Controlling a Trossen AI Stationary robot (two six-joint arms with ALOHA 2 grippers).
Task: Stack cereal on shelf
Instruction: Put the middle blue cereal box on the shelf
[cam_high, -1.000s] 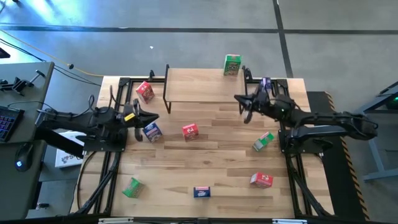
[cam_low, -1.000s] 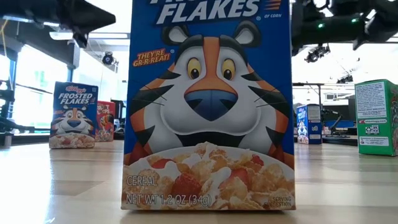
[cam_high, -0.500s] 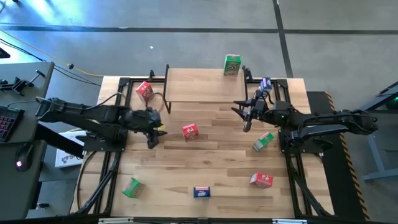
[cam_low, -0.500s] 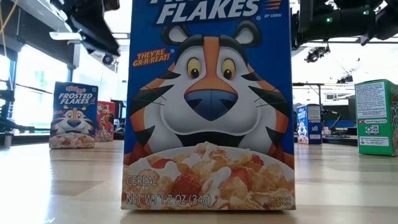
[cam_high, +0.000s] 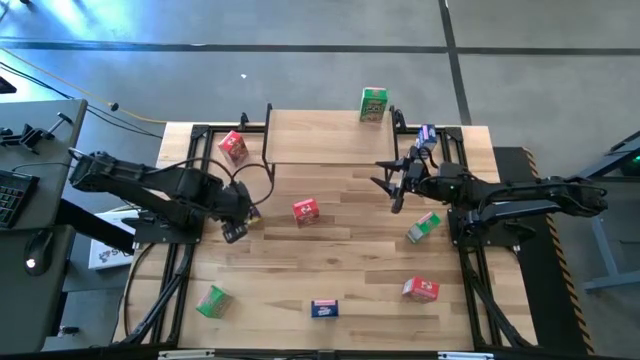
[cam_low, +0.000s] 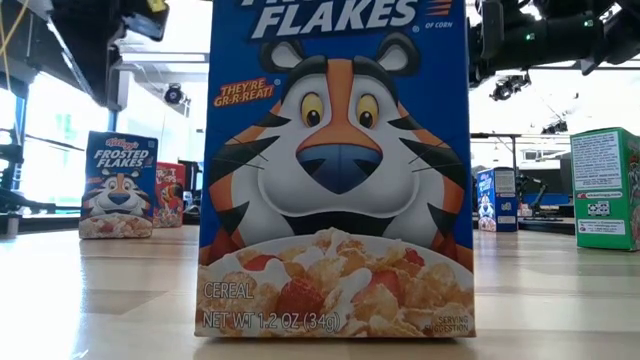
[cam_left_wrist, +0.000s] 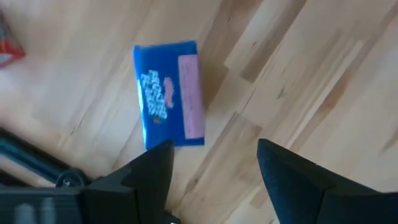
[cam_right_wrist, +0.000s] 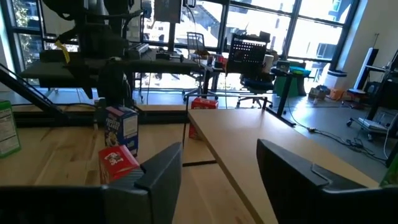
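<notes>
Grippers apart over scattered cereal

Read on the big blue cereal box closest to the low camera: "FLAKES" across the top, cut off above; "OF CORN" small beside it; "THEY'RE GR-R-REAT!" in orange by the tiger; "CEREAL" and "NET WT 1.2 OZ (34g)" at the lower left. Read on a second blue box farther back on the worktop: "Kellogg's" and "FROSTED FLAKES". Saw fine print and a small square code on the green box, too small to make out. Saw white lettering on the blue box in the left wrist view, blurred beyond reading.
</notes>
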